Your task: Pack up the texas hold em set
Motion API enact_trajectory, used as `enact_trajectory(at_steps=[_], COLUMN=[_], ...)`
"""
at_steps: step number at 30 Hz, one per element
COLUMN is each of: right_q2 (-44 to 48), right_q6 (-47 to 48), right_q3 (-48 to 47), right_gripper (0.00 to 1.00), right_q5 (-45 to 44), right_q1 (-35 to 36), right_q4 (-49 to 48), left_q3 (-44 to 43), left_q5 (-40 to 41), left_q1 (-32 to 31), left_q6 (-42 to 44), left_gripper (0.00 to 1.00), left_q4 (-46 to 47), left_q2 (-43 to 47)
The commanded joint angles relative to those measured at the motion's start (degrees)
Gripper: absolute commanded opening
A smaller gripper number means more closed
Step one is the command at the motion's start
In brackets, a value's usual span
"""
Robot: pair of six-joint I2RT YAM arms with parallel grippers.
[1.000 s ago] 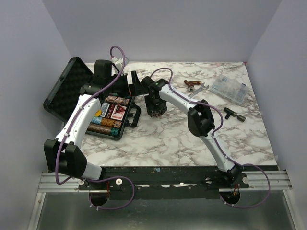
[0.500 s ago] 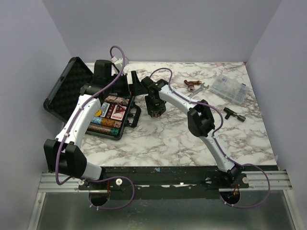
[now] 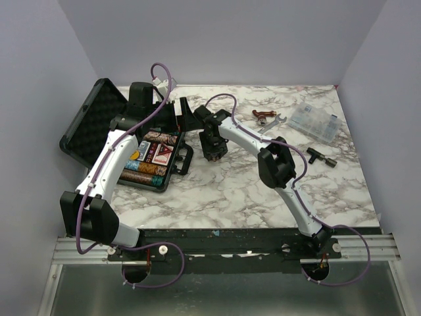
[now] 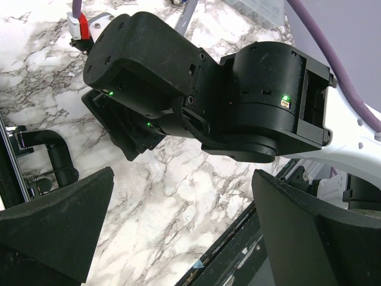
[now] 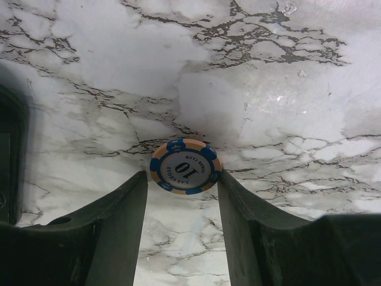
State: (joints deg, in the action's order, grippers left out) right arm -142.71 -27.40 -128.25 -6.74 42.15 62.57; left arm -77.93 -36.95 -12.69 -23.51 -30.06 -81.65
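Narrowing our right tool (image 5: 182, 176) onto the loose chip (image 5: 186, 165) on the counter (image 5: 297, 89), we near a pickup, grip unconfirmed; left tool (image 4: 183, 179) hangs wide.

One loose chip (image 5: 186, 166) — one briefcase (image 3: 92, 128)

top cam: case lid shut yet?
No, the case lies open, its foam-lined lid swung out to the left, chips and cards showing inside.

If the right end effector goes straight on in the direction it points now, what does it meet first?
Probably the blue and orange poker chip lying flat between its fingers, then the marble table beneath it.
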Motion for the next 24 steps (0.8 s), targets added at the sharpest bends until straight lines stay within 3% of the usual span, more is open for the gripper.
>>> enact_trajectory(at_steps=[1, 11, 24], right_q2=[-5.5, -6.1, -2.2], right_q6=[1.4, 2.7, 6.5], right_q3=[1.6, 1.6, 3.0], right_gripper=[0.51, 0.43, 0.09], right_q5=[-0.9, -2.0, -1.7], right_q1=[-0.3, -0.4, -0.5], right_q4=[-0.4, -1.7, -5.1], left_q3=[0.5, 0.6, 0.7], left_q5=[-1.7, -2.0, -1.9], left_q1=[0.4, 0.5, 0.6], left_q6=[0.0, -0.1, 0.0], left_gripper=[0.99, 0.98, 0.99], left_q4=[0.8, 1.0, 1.0], left_q2=[1.0, 1.1, 1.0])
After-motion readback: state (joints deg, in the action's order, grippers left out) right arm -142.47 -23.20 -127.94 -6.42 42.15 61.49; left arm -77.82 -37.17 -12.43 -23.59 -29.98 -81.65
